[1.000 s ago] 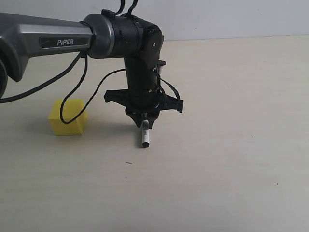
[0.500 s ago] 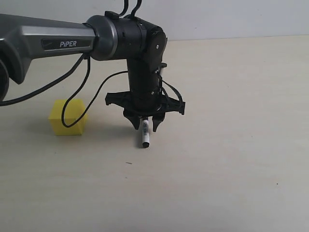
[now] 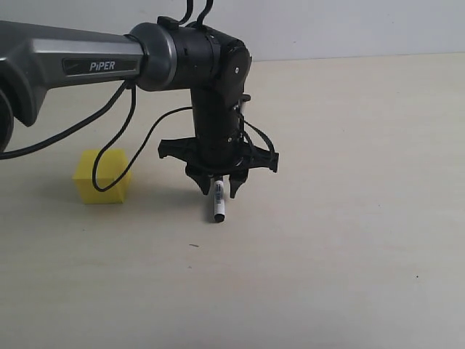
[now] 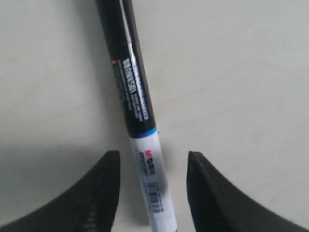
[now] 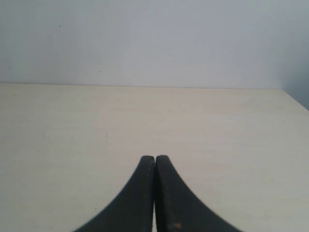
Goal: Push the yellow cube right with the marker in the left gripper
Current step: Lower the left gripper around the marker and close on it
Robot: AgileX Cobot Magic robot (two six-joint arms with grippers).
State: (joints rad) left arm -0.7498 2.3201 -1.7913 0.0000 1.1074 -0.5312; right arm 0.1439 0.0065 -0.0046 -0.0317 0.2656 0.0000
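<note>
Our left gripper (image 3: 219, 193) hung spread, its jaws clear of the marker (image 3: 218, 209), which seemingly lay loose on the table (image 3: 349, 254) between them. The yellow cube (image 3: 102, 177) sat well apart, leftward in the exterior view. Our right gripper (image 5: 155, 162) was clenched, empty. We judged the marker light, stiff and slick, best pinched mid-barrel.
</note>
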